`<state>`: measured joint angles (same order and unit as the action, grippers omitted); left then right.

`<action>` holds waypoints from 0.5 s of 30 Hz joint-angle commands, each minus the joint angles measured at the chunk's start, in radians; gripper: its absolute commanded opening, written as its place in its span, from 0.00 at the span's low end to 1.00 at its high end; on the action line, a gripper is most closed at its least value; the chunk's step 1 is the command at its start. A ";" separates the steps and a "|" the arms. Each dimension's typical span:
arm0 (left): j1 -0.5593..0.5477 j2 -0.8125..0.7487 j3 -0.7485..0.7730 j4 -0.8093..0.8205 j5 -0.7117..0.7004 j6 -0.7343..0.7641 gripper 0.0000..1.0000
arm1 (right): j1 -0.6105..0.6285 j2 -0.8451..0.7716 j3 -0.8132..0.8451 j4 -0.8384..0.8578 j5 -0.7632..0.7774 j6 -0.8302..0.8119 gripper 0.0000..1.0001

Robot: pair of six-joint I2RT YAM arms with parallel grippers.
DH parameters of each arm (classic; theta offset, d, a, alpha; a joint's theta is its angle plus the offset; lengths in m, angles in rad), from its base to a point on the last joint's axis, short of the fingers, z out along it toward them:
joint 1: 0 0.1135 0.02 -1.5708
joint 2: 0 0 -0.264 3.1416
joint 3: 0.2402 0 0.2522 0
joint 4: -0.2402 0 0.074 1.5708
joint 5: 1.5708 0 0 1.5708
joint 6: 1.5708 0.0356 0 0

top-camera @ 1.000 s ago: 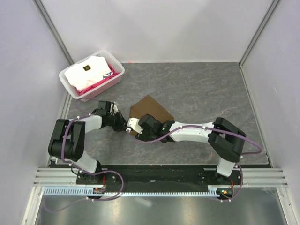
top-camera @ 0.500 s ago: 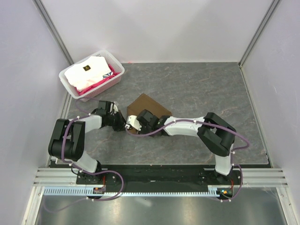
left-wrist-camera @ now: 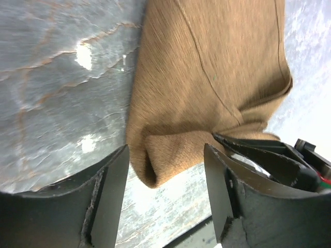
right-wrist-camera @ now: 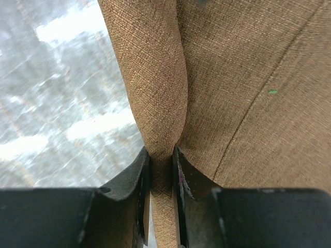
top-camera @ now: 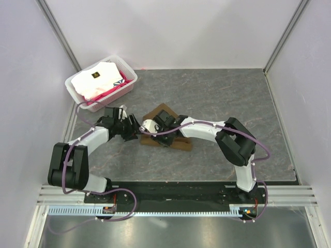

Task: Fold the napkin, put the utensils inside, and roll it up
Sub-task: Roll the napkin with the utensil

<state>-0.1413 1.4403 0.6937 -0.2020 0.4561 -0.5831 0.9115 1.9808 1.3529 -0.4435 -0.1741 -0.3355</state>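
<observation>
The brown napkin (top-camera: 181, 143) lies folded and partly rolled at the middle of the table. My right gripper (top-camera: 150, 132) is at its left end, shut on a rolled fold of the cloth (right-wrist-camera: 161, 170), which is pinched between the two fingers. My left gripper (top-camera: 134, 130) stands open just left of that end. In the left wrist view the rolled corner of the napkin (left-wrist-camera: 155, 165) sits just ahead of the spread left gripper (left-wrist-camera: 165, 199), touching neither finger. The right arm's black fingers (left-wrist-camera: 269, 160) show beside it. The utensils are hidden.
A white basket (top-camera: 130, 82) holding white and pink folded cloths stands at the back left, near the left wall. Grey marbled table (top-camera: 232, 98) stretches to the right and behind the napkin. Metal posts rise at the back corners.
My left gripper has opened and drawn back a little. My right gripper has moved down, and closed on the napkin's rolled edge.
</observation>
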 commanded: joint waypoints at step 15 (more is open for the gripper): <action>-0.023 -0.170 -0.249 0.271 0.184 -0.030 0.83 | -0.126 0.171 0.187 -0.415 -0.461 -0.008 0.18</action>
<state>-0.1486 1.2819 0.4686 -0.0540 0.5644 -0.5903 0.8097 2.0769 1.4940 -0.7364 -0.4988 -0.3168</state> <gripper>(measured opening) 0.830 0.253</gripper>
